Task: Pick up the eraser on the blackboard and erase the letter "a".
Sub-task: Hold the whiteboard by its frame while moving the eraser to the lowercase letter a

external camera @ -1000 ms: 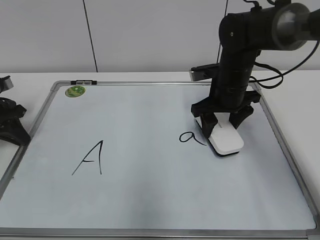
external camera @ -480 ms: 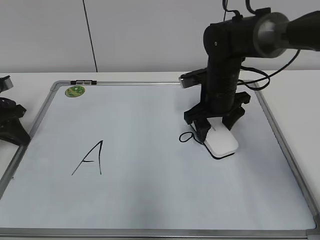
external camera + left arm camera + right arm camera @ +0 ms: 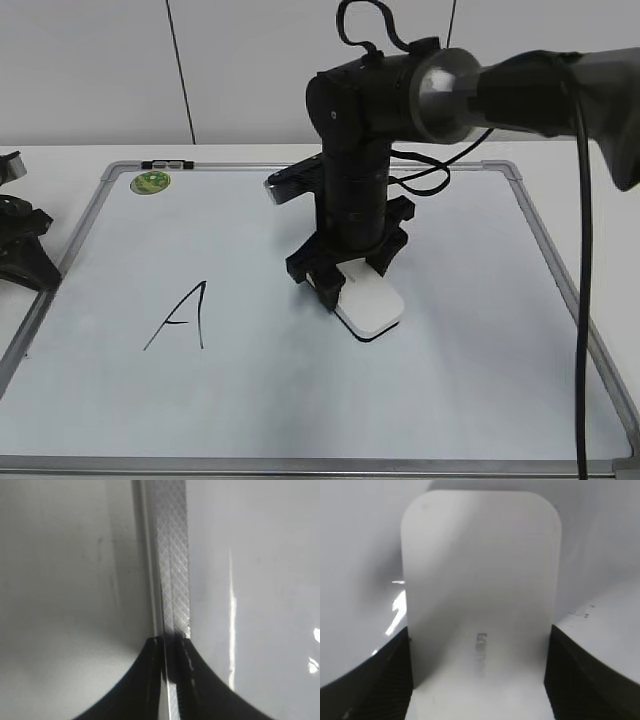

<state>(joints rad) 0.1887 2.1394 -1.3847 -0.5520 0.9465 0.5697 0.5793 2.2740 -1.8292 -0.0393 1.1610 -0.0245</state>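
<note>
White eraser (image 3: 370, 307) lying flat on blackboard (image 3: 480, 400) — right gripper (image 3: 345, 283) clamping its sides, pressing it down for wiping; left gripper's (image 3: 170, 680) state unclear.

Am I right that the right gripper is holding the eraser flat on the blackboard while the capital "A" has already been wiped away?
Not quite: the capital "A" remains on the blackboard, as the exterior view shows. The right gripper does hold the eraser on it.

One blackboard (image 3: 480, 400), one eraser (image 3: 371, 307), one capital "A" (image 3: 182, 316), one green sticker (image 3: 150, 182), two arms, two grippers (image 3: 345, 282), (image 3: 170, 680).
</note>
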